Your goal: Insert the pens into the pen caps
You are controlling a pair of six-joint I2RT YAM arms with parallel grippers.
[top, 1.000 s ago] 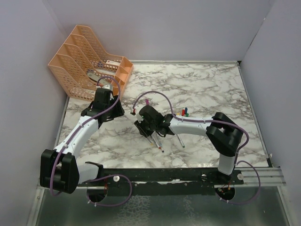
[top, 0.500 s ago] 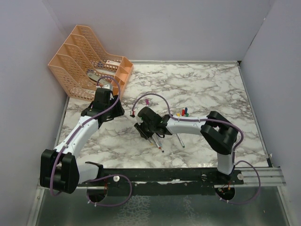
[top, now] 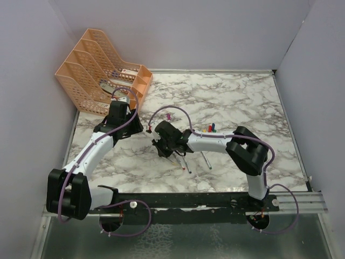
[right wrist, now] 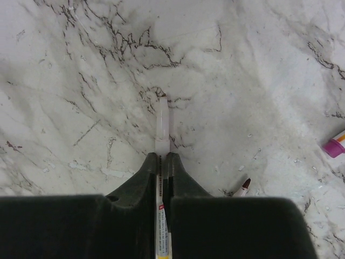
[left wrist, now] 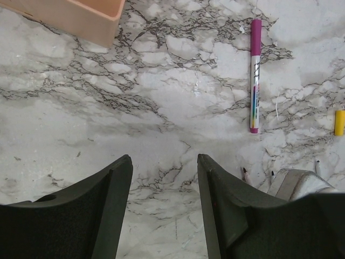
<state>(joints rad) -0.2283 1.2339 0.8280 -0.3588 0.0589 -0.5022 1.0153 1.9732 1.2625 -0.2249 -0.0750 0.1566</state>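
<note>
Your right claw (right wrist: 161, 157) is clenched on a pale pen (right wrist: 162, 116) above the middle of the marble worktop (right wrist: 81, 81). The pen's bare end pokes out past the fingertips. Your left claw (left wrist: 161, 164) hangs released and empty just to the left of it, near the corner of the orange tray (left wrist: 81, 19). A purple-capped pen (left wrist: 254, 81) lies flat on the worktop on the far side of the right claw. Loose pens (top: 207, 161) rest on the near side of that claw. The pen caps (top: 210, 129) cluster to its right, close beside the right arm.
</note>
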